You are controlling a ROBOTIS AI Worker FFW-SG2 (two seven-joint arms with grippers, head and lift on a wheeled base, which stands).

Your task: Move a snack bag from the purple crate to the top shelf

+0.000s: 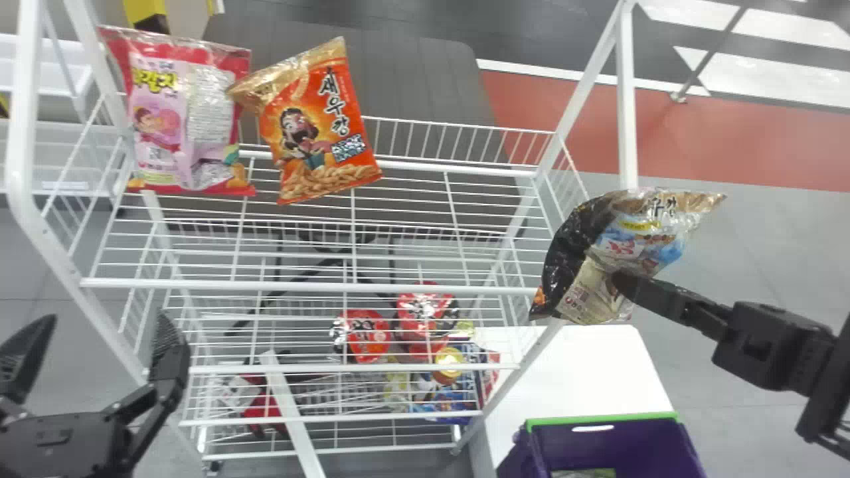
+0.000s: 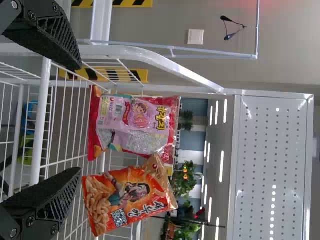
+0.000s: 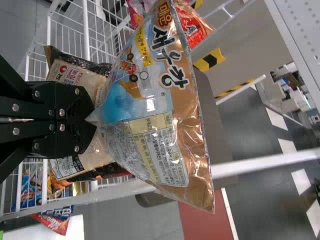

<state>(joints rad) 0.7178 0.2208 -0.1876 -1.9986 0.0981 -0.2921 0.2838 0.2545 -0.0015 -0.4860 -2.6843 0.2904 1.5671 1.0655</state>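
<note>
Snack bag (image 1: 614, 259) sits pinched in my right gripper (image 1: 624, 284), angled in from the right beside the top shelf's (image 1: 299, 286) right edge. I see room right of the orange bag (image 1: 319, 133). My left gripper (image 1: 106, 320) gapes, near left.

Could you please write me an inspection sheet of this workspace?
Surface: wire top shelf; pink bag and tilted orange bag toward its left back.
Job's things: snack bag held at the shelf's right front corner; purple crate below, something green inside.
Clutter: red packages on a lower shelf.
Grippers: right gripper, jaws closed on the snack bag; left gripper empty, jaws open.
Cables: dark cord-like item by the far wall.
Surroundings: white surface beside the rack; grey floor.
</note>
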